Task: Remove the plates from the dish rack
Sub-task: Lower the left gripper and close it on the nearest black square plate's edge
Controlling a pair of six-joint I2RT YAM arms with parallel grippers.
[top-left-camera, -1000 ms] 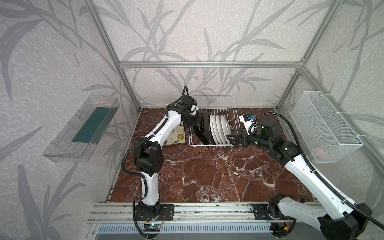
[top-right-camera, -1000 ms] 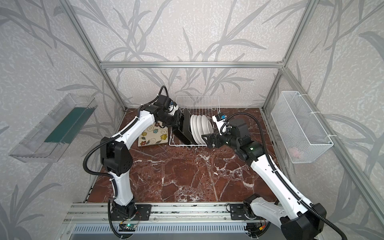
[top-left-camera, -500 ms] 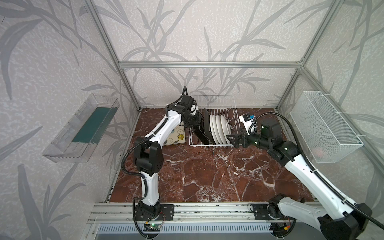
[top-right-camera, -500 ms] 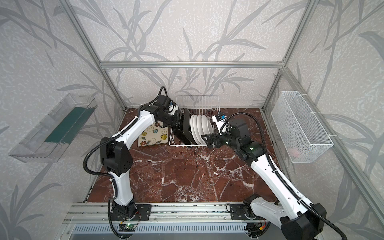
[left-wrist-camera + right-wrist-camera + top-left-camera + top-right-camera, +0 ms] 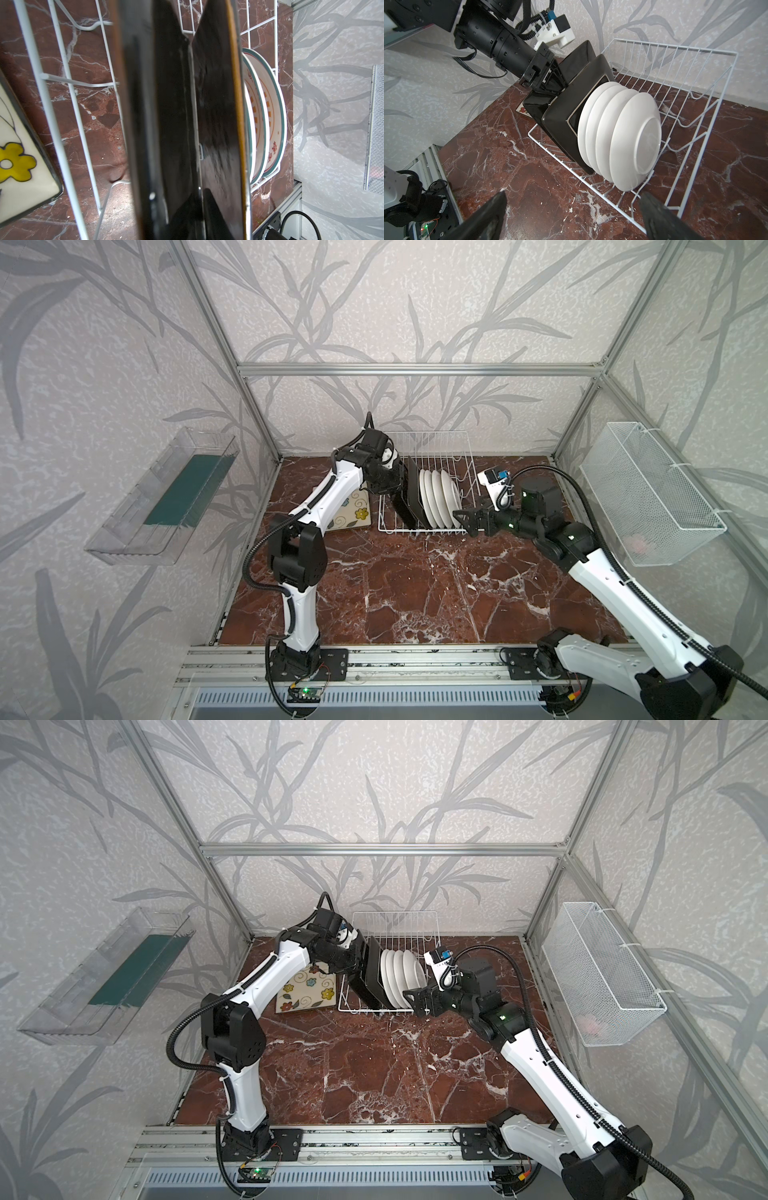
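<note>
**Left fingers at the black plates, right fingers wide open before the rack**

In both top views the white wire dish rack (image 5: pixel 424 432) stands on the red-brown marble desk (image 5: pixel 415 593), at its far side near the back wall. Inside it the plates stand on edge and tilted. The black square plates (image 5: pixel 409 497) are at the left end, and four round white plates (image 5: pixel 440 502) follow directly after them. One cream square plate with flowers (image 5: pixel 355 510) lies flat on the desk, just beside the rack on its left and partly under the left arm. The left fingers (image 5: pixel 397 489) are at the upper rim of the outermost black plate. The right fingers (image 5: pixel 467 522) hover high at the near right corner of the rack, near the last white plate.

In the left wrist view the black square plates (image 5: pixel 218 104) fill the middle, very near and partly blurred, and I cannot make out the fingers here. Behind them show the printed faces of the round white plates (image 5: pixel 268 124), with a green rim and orange marks. Wires of the rack (image 5: pixel 47 104) and a corner of the flowered plate (image 5: pixel 18 166) are also seen.

In the right wrist view the left fingers (image 5: pixel 556 83) stand narrow on both sides of the rim of the outermost black plate. Whether they press it, I cannot tell. The right fingers (image 5: pixel 488 216) are spread wide with nothing held between them. The round white plates (image 5: pixel 629 141) turn their plain backs toward this camera.
</note>
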